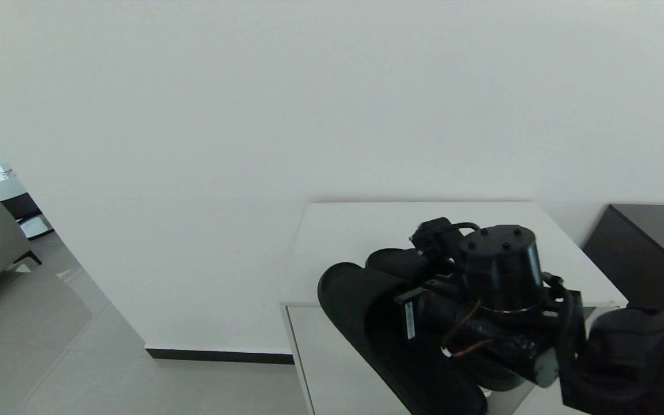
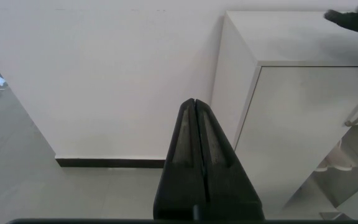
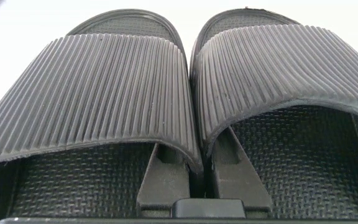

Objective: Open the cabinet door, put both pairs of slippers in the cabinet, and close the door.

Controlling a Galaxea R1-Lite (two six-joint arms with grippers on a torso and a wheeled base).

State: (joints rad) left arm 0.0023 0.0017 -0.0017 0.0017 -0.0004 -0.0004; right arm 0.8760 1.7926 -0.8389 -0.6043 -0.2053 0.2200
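My right gripper clamped the black slippers at the cabinet top's front edge.
I judged them light, bendy rubber, best pinched by the paired inner straps; the left gripper was clenched, empty.

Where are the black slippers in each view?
Head view: slippers low centre, over the front edge of the cabinet.
Left wrist view: dark tip on the cabinet top at the frame edge, probably a slipper toe.
Right wrist view: both side by side, fingers of the right gripper under the straps.
Shared landmark: white cabinet, head and left wrist views; possibly the white behind the slippers too.
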